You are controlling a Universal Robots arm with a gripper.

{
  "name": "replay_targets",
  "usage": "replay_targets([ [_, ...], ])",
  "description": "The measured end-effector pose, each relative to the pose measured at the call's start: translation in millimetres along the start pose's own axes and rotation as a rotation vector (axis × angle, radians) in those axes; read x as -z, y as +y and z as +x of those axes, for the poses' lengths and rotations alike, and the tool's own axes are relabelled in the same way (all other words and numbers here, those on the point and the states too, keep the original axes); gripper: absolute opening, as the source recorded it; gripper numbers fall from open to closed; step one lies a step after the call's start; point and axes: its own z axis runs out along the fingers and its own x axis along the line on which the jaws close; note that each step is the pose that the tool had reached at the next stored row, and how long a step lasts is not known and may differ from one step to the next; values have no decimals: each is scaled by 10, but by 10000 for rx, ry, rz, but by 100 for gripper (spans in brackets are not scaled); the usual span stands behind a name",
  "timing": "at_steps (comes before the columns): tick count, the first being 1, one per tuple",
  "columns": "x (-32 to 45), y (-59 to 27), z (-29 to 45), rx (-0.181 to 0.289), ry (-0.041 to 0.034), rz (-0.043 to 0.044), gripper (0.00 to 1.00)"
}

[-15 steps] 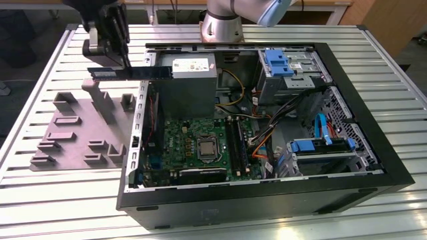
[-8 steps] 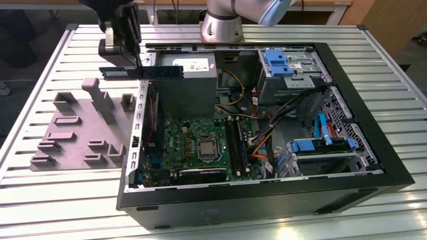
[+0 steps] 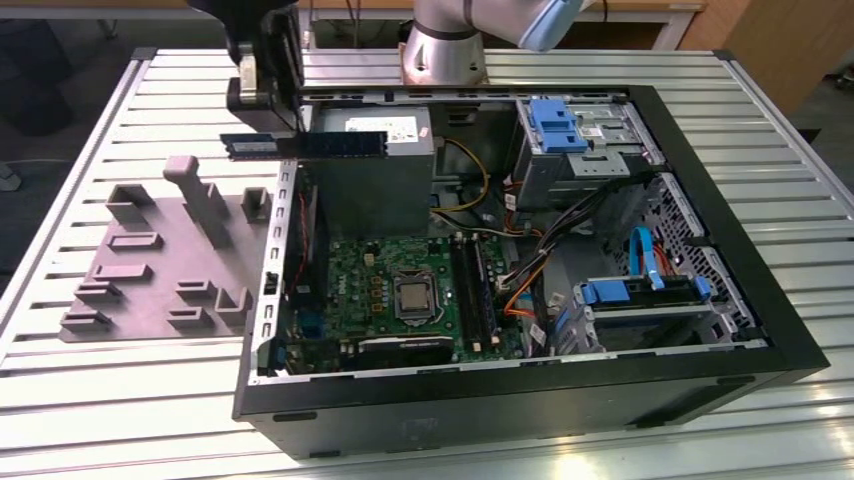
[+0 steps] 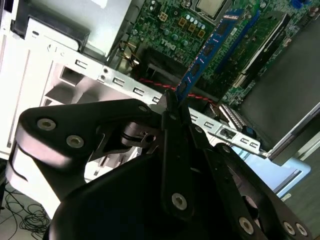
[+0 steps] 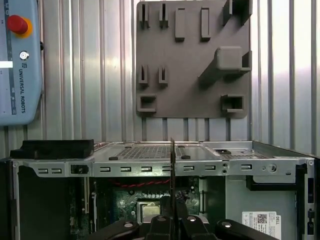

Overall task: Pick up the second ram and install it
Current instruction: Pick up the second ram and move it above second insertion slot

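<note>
Got ram (image 3: 304, 144) pinched tight in gripper (image 3: 284, 130), hanging over far corner of case (image 3: 534, 392) on the exterior view's left, long axis left-right there, w/ mobo slots (image 3: 470, 290) lower, nearer & to that view's right, running near-far.

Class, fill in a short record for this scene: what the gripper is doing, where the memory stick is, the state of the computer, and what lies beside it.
gripper: gripper shut on the second ram
ram position: in the air, roughly level, over the case wall on the exterior view's left; not in a slot
computer: computer case lying open, motherboard exposed
slots: black slots on the motherboard
beside case: grey holder plate on the slatted table, at the exterior view's left
</note>
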Motion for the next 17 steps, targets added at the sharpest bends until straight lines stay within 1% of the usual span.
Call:
replay_targets([
  [10, -6, -238, -9, -1, 0, 0, 14],
  [11, -10, -392, -14, -1, 0, 0, 14],
  [17, -15, -564, -20, -1, 0, 0, 14],
])
